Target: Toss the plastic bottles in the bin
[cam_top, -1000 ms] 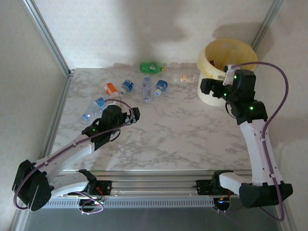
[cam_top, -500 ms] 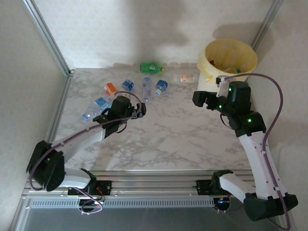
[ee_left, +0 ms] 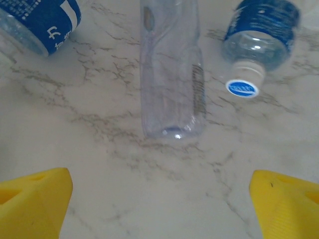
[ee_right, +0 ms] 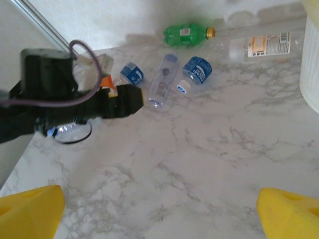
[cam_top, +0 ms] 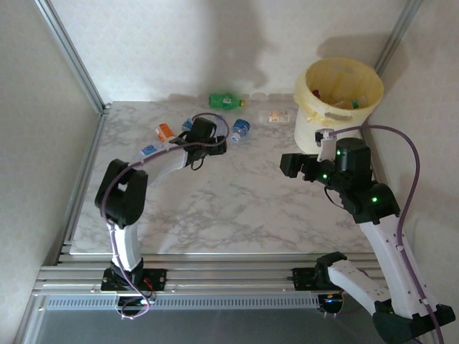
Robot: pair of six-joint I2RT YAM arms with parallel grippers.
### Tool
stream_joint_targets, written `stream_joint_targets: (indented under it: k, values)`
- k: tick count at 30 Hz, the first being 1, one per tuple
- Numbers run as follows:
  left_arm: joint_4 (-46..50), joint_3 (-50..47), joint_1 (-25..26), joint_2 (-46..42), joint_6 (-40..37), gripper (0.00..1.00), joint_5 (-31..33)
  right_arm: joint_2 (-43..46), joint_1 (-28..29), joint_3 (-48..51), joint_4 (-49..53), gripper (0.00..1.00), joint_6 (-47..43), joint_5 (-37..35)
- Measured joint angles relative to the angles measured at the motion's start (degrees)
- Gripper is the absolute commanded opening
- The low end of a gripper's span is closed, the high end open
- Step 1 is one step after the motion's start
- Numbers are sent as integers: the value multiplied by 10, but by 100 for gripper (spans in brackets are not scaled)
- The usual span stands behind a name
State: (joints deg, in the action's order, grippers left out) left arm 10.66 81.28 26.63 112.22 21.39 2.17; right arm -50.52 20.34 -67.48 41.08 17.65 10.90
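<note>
Left gripper hangs low over the white marble table, jaws spread wide, empty. A clear, label-less plastic bottle lies just ahead, with a blue-labelled, white-capped bottle beside it. Right gripper is wide open too, holding nothing. The round cream-white bin, lined in pale yellow, stands in the far right corner.

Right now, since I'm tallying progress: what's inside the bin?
Inside the bin, a yellow bag and a few bottles show. The near wall hides part of the bottom, so I cannot count them.
</note>
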Motion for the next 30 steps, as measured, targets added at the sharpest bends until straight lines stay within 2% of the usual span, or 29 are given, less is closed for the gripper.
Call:
stream_joint_targets:
  k: [8, 30]
  values:
    - [21, 87, -12, 94, -20, 89, 0, 8, 4, 10, 8, 99, 2, -8]
    - [34, 212, -27, 192, -73, 87, -29, 34, 6, 25, 22, 99, 2, -23]
